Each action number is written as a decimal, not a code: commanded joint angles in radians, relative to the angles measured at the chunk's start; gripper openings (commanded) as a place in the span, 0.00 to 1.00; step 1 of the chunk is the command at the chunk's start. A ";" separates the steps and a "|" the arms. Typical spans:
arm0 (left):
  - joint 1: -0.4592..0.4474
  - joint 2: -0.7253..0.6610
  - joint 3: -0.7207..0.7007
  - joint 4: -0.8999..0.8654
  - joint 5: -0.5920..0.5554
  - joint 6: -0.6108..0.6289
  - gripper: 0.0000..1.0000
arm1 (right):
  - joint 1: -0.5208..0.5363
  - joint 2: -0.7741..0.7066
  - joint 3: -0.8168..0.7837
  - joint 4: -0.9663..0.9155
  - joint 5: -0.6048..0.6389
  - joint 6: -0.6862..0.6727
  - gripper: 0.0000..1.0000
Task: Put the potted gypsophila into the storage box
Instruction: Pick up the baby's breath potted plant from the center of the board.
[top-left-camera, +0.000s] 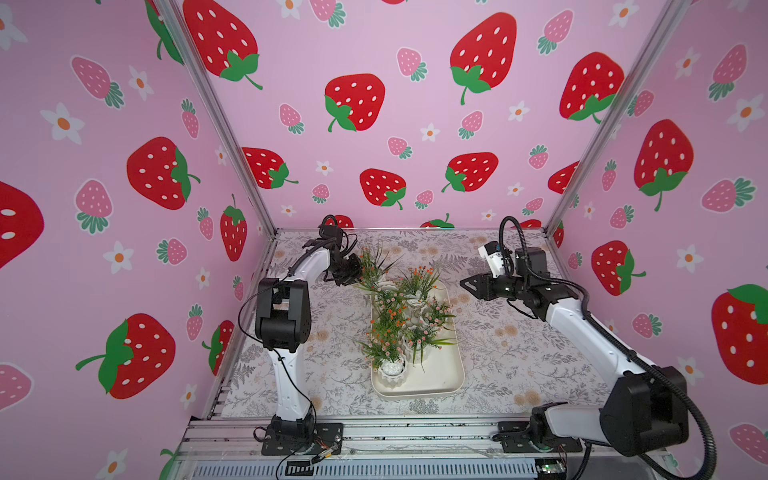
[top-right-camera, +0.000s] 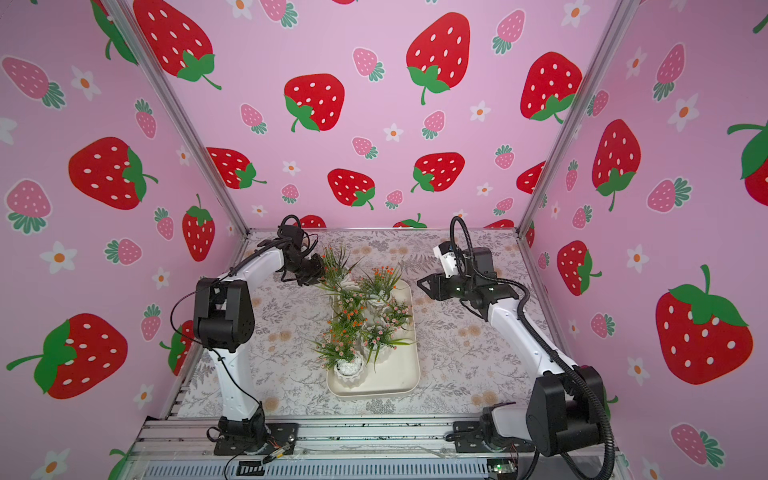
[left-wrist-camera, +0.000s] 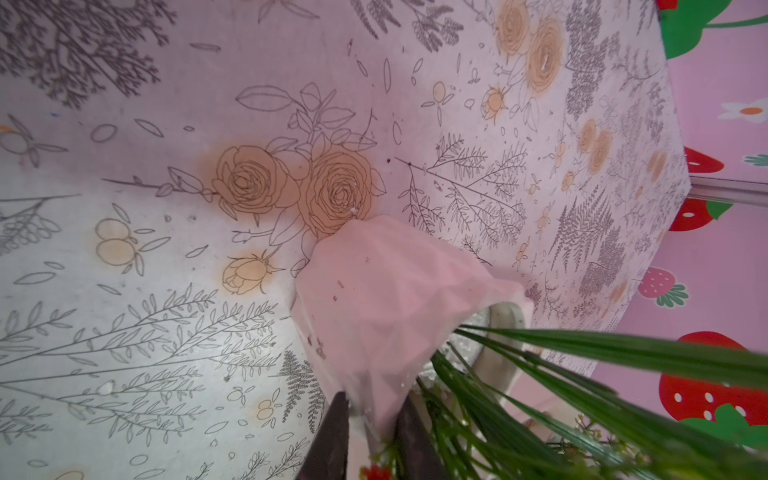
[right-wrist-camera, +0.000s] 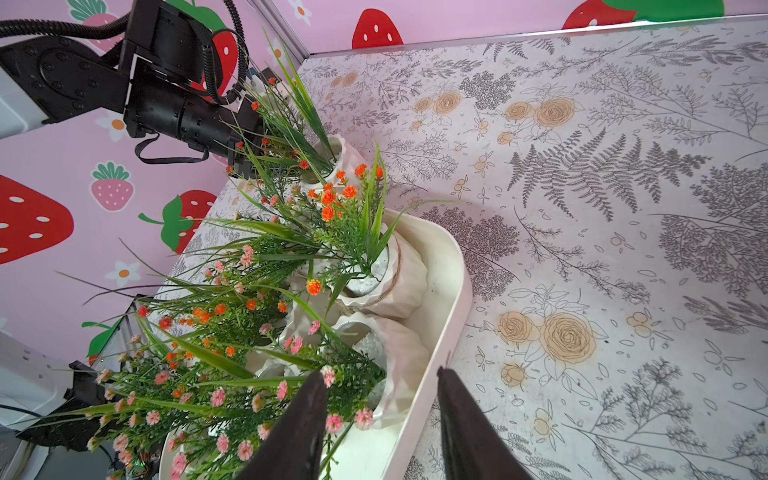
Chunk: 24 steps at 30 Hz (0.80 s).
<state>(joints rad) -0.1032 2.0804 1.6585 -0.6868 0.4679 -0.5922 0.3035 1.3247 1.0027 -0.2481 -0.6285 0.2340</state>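
White ribbed pots (top-left-camera: 392, 371) — most stand inside your storage box (top-left-camera: 459, 361), mid-tabletop. Last pot (left-wrist-camera: 386, 299) outstanding: your left gripper (top-left-camera: 358, 274) pinches it, tilted, at the box's far edge. Right gripper (right-wrist-camera: 380, 376) — spread, empty.

I can read no text, label, brand, number or sign; nothing legible in any view.
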 joint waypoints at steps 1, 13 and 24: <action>-0.005 0.029 0.027 -0.068 -0.025 0.018 0.19 | -0.007 -0.002 -0.010 -0.003 -0.013 -0.018 0.45; -0.007 0.012 0.028 -0.068 -0.015 0.023 0.09 | -0.010 0.004 -0.011 -0.003 -0.014 -0.015 0.45; -0.007 -0.026 0.024 -0.076 -0.026 0.032 0.01 | -0.012 0.005 -0.012 -0.002 -0.013 -0.015 0.45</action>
<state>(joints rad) -0.1020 2.0727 1.6798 -0.7216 0.4435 -0.5713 0.2977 1.3247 1.0023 -0.2485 -0.6289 0.2340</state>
